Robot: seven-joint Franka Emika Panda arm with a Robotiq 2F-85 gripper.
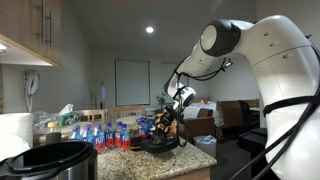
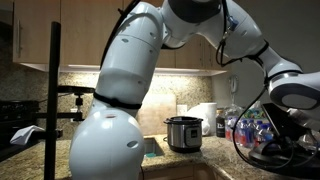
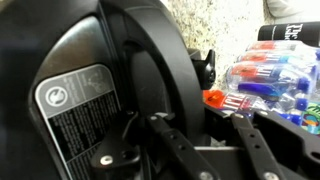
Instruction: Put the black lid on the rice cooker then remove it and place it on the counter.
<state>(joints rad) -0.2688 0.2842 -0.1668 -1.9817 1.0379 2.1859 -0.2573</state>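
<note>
Just beneath the claw [image 1: 172,118], the black lid [image 1: 160,144] sits low over the counter [image 1: 198,155] — its grip is hidden, I cannot tell; well apart, the rice cooker [image 1: 55,160] stands lidless, so start or finish is unclear.

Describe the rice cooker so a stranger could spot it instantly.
In an exterior view, follow the speckled counter past the robot's white body. The rice cooker stands there: a round pot with brushed silver sides and a black rim, unlike the white object beside it.
</note>
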